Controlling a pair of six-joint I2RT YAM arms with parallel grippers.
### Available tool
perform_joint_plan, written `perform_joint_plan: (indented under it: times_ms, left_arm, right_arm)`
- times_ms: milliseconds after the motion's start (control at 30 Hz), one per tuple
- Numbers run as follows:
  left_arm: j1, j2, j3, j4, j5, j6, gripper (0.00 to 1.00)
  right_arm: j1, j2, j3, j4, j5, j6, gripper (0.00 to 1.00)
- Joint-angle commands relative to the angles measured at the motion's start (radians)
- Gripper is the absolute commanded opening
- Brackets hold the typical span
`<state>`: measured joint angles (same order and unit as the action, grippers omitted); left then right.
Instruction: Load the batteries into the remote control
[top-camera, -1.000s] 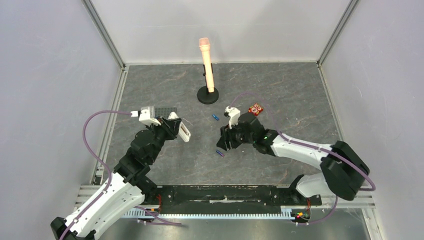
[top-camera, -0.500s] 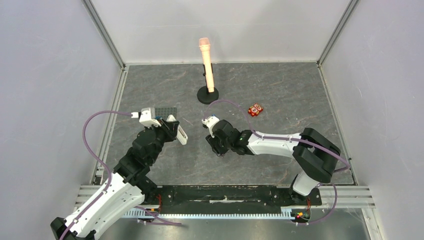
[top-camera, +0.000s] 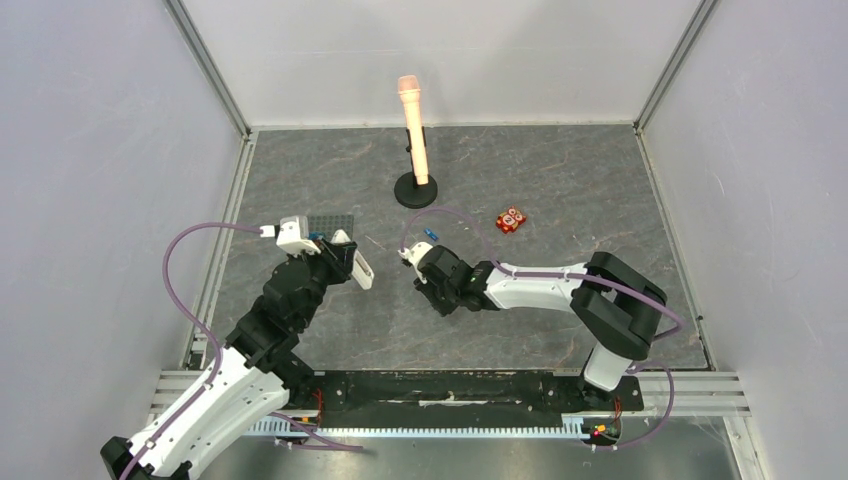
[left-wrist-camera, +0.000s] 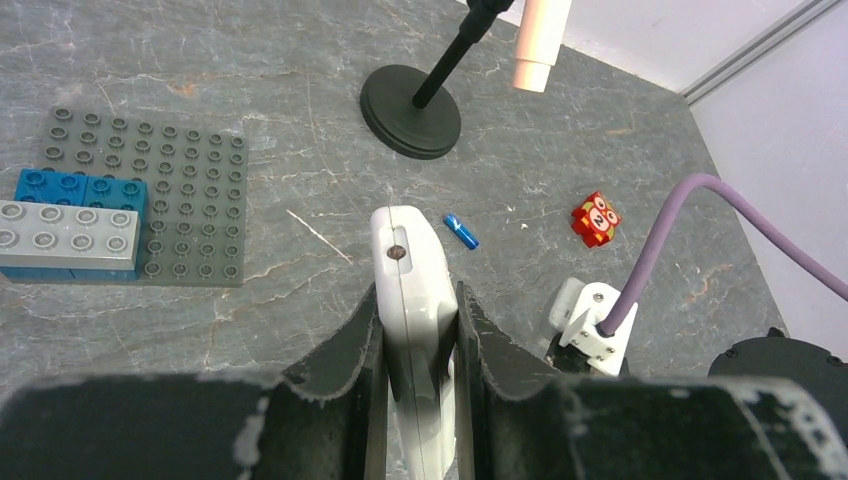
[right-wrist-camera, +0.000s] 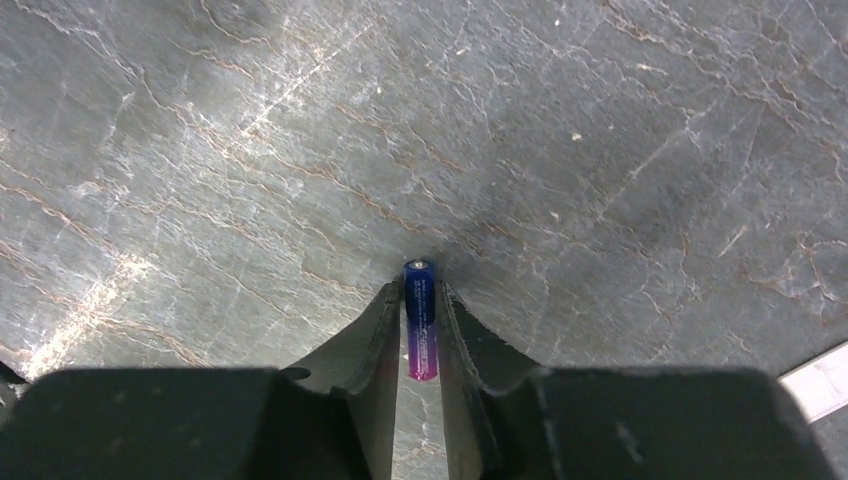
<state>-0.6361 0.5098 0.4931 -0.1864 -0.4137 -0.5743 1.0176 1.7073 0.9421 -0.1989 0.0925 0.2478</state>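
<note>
Neither cell loaded yet — left fingers (left-wrist-camera: 340, 360) clamp the remote control (left-wrist-camera: 410, 300), right fingers (right-wrist-camera: 368, 345) pinch one battery (right-wrist-camera: 421, 320), other battery (left-wrist-camera: 461, 231) lies on the table (left-wrist-camera: 300, 150).

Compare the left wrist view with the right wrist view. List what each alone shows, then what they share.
Only left wrist: the remote control clamped edge-on in the left gripper, a loose battery on the table, the studded plate, the stand base and the red block. Only right wrist: the gripped battery, pinched between the right gripper fingers. Both: the grey marbled table.
</note>
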Motion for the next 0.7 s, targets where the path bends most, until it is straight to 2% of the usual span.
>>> perform_joint_plan:
  times_ms: [0, 167, 367, 667]
  left_arm:
    - [0.003, -0.012, 0.019, 0.018, -0.027, 0.017, 0.02]
    - [0.004, -0.010, 0.019, 0.014, -0.011, 0.009, 0.02]
    - [0.003, 0.019, 0.020, 0.037, 0.077, -0.021, 0.02]
    - [0.006, 0.170, 0.015, 0.179, 0.338, -0.149, 0.02]
  right_arm:
    - [0.009, 0.022, 0.039, -0.010, 0.014, -0.010, 0.17]
    - [0.009, 0.011, 0.037, -0.011, 0.041, 0.007, 0.03]
    - [0.007, -0.077, 0.021, 0.029, 0.091, 0.040, 0.01]
    - [-0.007, -0.373, -0.055, 0.178, 0.144, 0.111, 0.00]
